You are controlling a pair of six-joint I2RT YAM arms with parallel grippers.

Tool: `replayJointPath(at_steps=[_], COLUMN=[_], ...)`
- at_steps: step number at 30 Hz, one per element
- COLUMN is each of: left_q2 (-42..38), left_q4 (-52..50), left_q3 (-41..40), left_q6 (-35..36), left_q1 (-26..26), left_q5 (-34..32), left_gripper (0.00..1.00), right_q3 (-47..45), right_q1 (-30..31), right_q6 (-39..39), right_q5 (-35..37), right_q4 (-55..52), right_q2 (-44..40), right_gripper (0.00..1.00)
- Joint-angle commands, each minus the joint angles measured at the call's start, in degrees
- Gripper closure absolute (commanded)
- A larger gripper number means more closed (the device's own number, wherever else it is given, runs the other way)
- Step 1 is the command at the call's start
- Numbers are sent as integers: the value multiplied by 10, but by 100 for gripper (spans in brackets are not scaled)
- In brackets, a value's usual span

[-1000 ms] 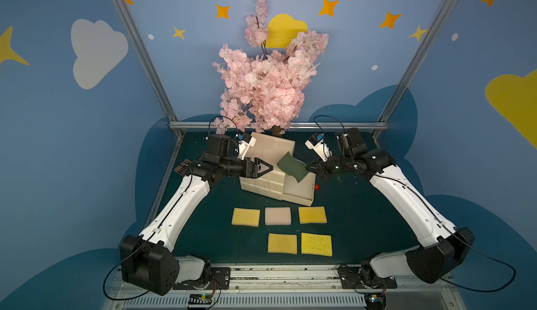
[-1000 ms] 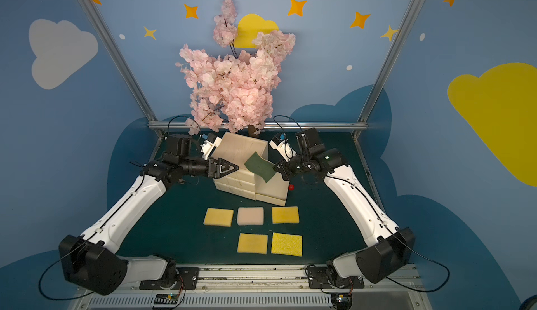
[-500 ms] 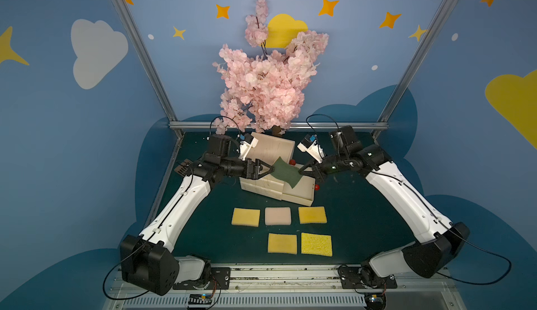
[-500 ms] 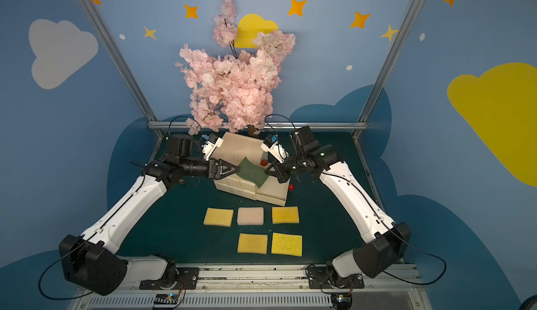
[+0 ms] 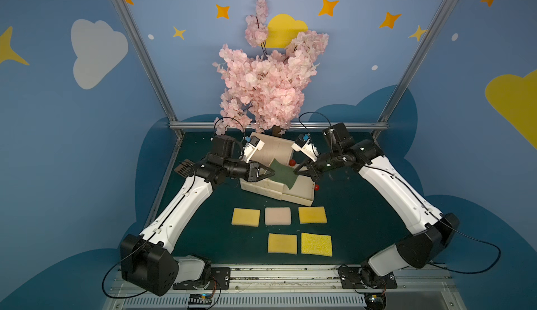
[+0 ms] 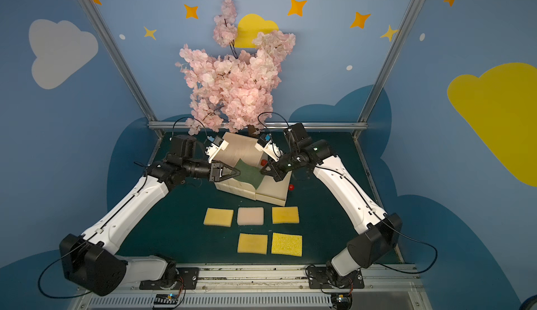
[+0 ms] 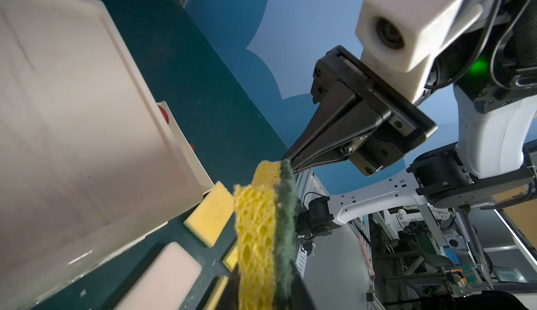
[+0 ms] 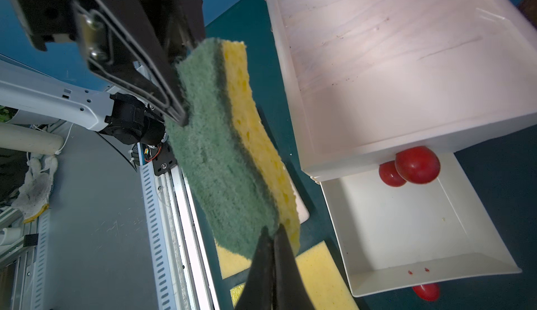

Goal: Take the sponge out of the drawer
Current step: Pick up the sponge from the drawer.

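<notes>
Handover, it seems: the sponge (image 5: pixel 283 174) hangs in the air, out of the open drawer (image 5: pixel 299 201), with the left hand (image 5: pixel 273 173) and right hand (image 5: pixel 296 172) each clamped on an edge. Next the right must let go — then the left lowers it to the desk (image 5: pixel 209 236).

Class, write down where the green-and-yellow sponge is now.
In a top view the sponge hangs centre-back at the front of the white drawer unit, gripped by the left gripper and right gripper.

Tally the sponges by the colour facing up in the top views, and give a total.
Yellow sponges: 4
Pink sponge: 1
Green-topped sponge: 1
Total: 6
</notes>
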Motion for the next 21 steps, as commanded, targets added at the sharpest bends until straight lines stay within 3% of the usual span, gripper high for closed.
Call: replayJointPath(at_steps=[1, 4, 7, 11, 12, 14, 16, 21], left_q2=[-4, -2, -4, -4, -2, -1, -2, -26], left_q4=[-14, -15, -19, -20, -19, -16, -14, -14], left_q3=[5, 7, 8, 9, 9, 10, 11, -3], left_q6=[12, 10, 10, 3, 0, -12, -26, -63], left_q1=[-3, -3, -2, -2, -2, -2, -2, -2], left_q5=[-6, -11, -31, -55, -57, -61, -71, -108], left_gripper=[97, 98, 98, 98, 98, 98, 98, 98], right_q3=[17, 11, -2, -41, -53, -71, -94, -173], right_q1=[5, 5, 6, 4, 2, -2, -6, -21], right_q6=[-6, 12, 33, 83, 93, 111, 133, 193], right_q5=[-10, 14, 51, 143, 162, 183, 201, 323], right_q4=[-4, 17, 51, 129, 147, 175, 206, 304], right_q2=[4, 0, -8, -30, -35, -47, -60, -97], right_gripper=[100, 100, 90, 63, 52, 47, 36, 18])
